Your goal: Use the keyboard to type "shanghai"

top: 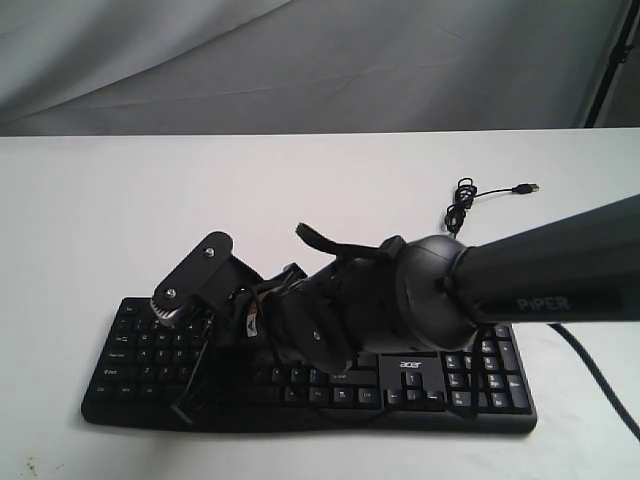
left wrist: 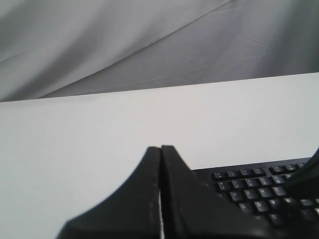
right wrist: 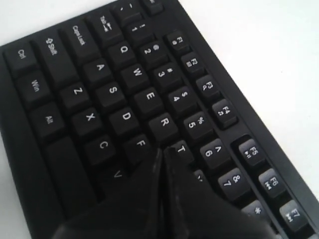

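The black keyboard (top: 500, 385) lies near the table's front edge, with its "acer" logo to the right of the letter keys. My right arm (top: 540, 270) reaches in from the right, over the letter block. My right gripper (top: 208, 345) is hard to separate from the dark keys there. In the right wrist view the right gripper (right wrist: 163, 149) is shut and empty on the keyboard (right wrist: 99, 89). Its tip lies between F and T, covering the key below T. My left gripper (left wrist: 160, 148) is shut and empty, left of the keyboard (left wrist: 249, 194). It does not show in the exterior view.
The keyboard's thin black cable (top: 462, 205) lies coiled on the white table (top: 120, 200) behind the keyboard's right end, its plug (top: 525, 188) loose. A grey cloth backdrop (top: 300, 60) hangs behind the table. A black stand leg (top: 610, 60) rises at the far right.
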Controlling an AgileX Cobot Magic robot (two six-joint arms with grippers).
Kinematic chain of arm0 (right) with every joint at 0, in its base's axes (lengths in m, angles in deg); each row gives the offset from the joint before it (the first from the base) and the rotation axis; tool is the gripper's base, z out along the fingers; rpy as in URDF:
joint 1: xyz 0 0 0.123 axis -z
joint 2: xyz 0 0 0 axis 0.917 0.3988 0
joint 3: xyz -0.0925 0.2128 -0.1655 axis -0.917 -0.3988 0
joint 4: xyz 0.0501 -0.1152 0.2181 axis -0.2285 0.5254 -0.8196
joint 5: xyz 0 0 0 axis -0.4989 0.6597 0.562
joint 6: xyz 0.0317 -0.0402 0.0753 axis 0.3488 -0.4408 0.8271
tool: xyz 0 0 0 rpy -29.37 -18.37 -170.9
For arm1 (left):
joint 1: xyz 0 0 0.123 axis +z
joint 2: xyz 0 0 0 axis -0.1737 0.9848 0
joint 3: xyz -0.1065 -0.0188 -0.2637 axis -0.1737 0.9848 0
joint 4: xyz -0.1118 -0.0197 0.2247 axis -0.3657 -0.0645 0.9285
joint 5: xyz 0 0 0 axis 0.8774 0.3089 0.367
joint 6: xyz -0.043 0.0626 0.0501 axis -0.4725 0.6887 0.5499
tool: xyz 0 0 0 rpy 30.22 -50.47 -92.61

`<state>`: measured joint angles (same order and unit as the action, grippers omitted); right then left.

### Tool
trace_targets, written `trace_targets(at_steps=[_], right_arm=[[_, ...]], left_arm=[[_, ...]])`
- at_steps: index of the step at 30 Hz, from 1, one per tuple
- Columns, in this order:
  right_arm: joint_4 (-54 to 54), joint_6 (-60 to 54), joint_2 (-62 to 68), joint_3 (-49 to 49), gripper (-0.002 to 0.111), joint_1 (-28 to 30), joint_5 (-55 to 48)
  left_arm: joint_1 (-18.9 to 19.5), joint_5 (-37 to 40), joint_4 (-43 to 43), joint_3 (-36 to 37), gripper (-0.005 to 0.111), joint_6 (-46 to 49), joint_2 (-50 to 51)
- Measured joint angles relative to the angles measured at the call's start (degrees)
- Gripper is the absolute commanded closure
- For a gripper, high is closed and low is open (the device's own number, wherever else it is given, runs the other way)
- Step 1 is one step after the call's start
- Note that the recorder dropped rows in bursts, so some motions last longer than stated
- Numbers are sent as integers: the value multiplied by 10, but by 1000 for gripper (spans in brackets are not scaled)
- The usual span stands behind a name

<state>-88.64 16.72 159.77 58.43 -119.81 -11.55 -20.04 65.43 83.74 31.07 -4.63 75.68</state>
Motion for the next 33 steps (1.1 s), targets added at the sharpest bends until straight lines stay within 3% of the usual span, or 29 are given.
trace_targets(at_steps=[33], right_arm=[[-2, -1, -11, 0, 108, -2, -5]], left_arm=[[0, 0, 0, 0, 107, 0, 0]])
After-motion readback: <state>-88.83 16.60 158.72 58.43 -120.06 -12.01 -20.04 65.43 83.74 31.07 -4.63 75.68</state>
